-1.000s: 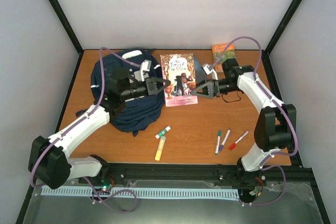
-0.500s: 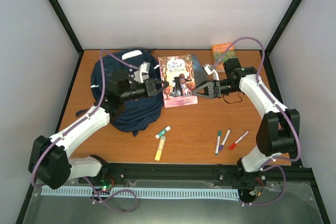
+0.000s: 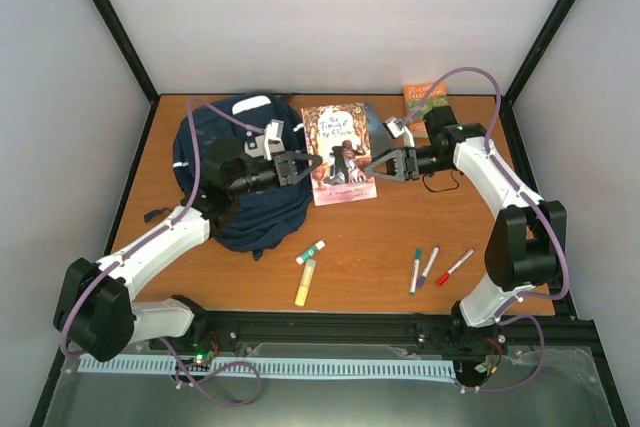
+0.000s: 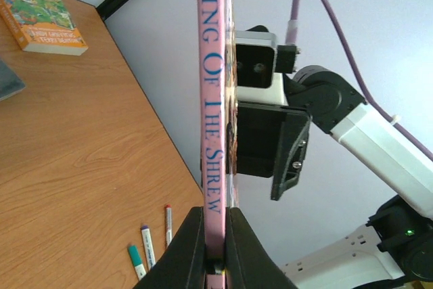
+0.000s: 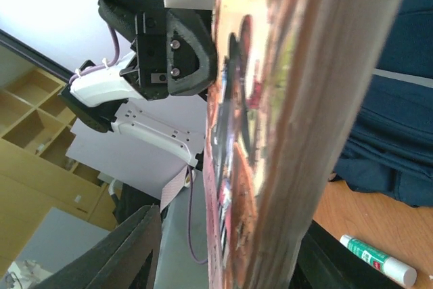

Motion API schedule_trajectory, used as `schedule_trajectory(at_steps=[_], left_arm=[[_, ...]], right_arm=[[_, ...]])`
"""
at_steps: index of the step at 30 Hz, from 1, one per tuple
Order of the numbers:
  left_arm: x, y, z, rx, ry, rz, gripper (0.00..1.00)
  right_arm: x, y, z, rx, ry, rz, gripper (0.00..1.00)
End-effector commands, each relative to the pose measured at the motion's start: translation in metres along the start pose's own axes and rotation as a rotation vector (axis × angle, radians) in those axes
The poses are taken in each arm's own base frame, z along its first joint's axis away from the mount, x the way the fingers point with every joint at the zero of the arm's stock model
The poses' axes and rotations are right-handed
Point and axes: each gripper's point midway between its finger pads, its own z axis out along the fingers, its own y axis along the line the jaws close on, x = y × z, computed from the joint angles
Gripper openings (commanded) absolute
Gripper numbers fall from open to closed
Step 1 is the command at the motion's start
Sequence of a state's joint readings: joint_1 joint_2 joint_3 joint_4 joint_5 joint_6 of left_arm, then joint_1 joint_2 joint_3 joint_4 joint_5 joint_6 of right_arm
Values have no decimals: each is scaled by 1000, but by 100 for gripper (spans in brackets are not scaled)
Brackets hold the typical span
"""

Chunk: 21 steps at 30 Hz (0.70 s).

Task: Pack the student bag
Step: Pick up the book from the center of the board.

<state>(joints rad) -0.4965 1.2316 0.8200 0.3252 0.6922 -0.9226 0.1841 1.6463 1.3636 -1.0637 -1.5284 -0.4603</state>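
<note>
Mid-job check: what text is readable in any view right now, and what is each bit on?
"MING OF THE SHREW": spine of the pink book, left wrist view; the start is cut off.
"HOUSE": cover of the orange book; the word's start is cut off, and the small lines below it are too blurred.
Pink book's cover title, top view: script too small to read surely.
Markers and glue stick: any print is too small.

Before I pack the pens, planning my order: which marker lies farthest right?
The red-capped white marker, lying right of the purple-capped marker and the teal-capped marker.
</note>
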Motion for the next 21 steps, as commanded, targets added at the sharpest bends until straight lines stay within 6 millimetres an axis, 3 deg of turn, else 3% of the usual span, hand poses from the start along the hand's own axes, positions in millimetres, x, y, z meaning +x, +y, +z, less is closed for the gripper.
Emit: schedule_trajectory(at_steps=[1,7,12,13,16,17,21], left_arm=[[-14,-22,-3,74,-42,47,1],[-18,-19,2,73,-42,31,1],[-18,-8,5,6,-27,29,2],[-18,-4,5,-24,-24,38,10],[-19,11,-2,-161,-8,77,57],[-19,15,-5,-209,5,97,68],[-9,51,-30,-498,113,166,83]], right_arm=[[-14,16,2,-92,-34,-8,47],[-14,17,2,-91,-30,-10,29],[-15,16,2,-79,-26,-22,6],[-15,14,1,-67,-25,-22,4],[-14,4,-2,11,-8,-24,3],[-13,-2,-5,53,-1,-20,3],[-5,-34,-19,277,12,-34,3]])
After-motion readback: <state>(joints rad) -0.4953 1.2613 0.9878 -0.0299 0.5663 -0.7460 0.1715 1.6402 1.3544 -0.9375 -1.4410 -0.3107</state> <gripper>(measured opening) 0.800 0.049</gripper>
